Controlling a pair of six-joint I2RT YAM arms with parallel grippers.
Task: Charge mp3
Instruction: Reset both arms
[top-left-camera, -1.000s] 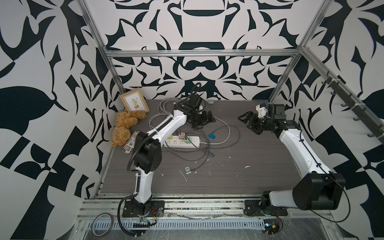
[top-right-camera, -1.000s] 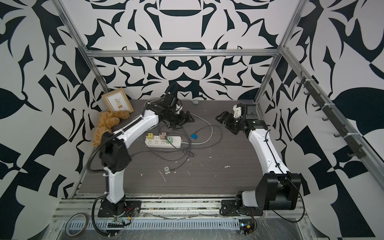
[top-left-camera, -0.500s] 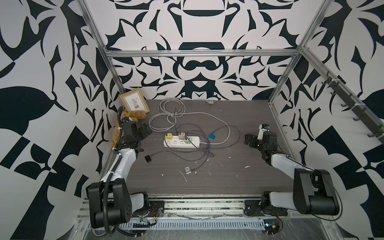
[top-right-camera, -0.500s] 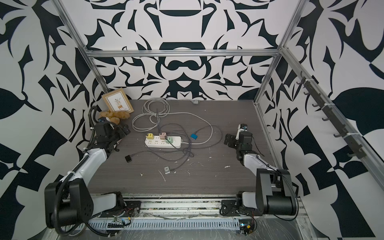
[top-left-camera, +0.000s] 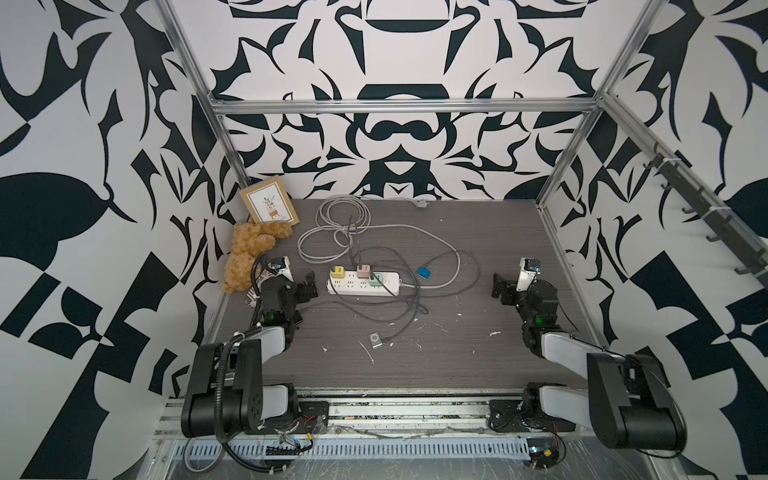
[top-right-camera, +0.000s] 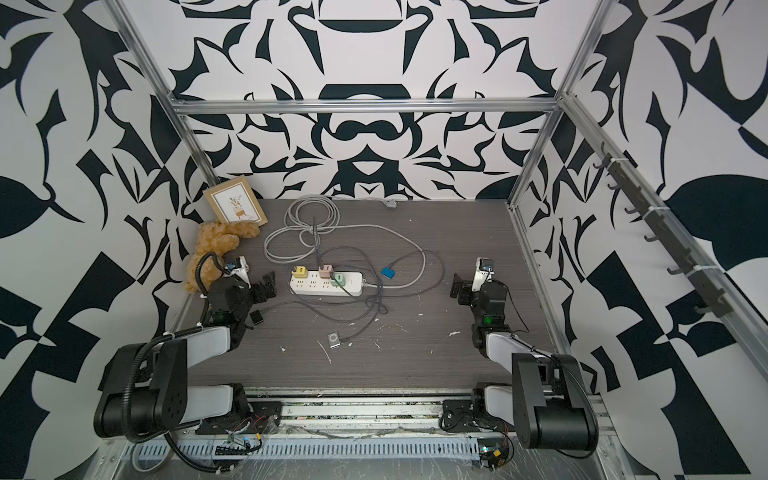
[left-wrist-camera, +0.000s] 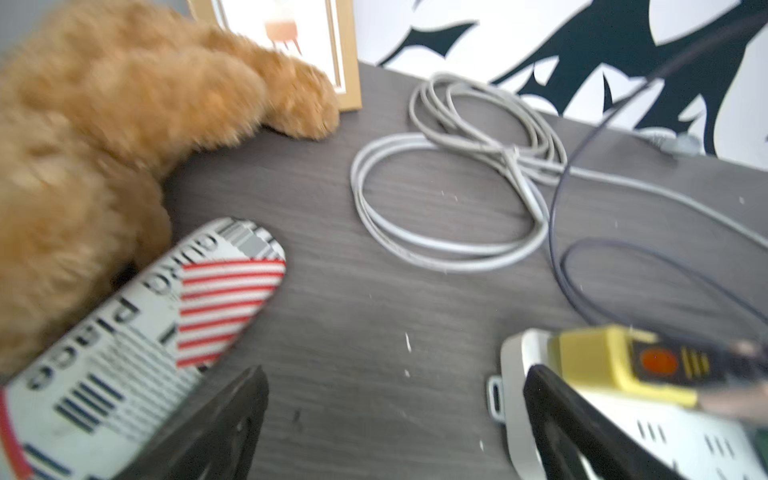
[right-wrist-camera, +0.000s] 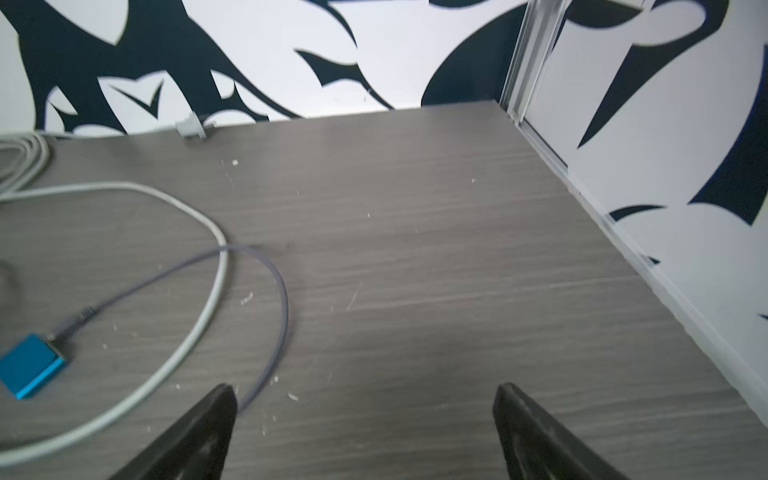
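Gaping wide, empty: left hand (left-wrist-camera: 395, 419), right hand (right-wrist-camera: 365, 432); red-striped pack (left-wrist-camera: 145, 332) w/ barcode, txt blurry, approx "Pla…".

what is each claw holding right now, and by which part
Nothing is held. The left claw and the right claw both stand open and empty; the silver mp3 lies apart from both.

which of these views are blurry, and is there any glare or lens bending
Left wrist view: smeared, worst on the teddy bear and yellow charger; the grey coiled cable reads clearer. Right wrist view: slightly soft, though the blue device is legible. Both top views: sharp, evenly lit, no obvious glare, with strong wide-angle perspective on the aluminium frame.
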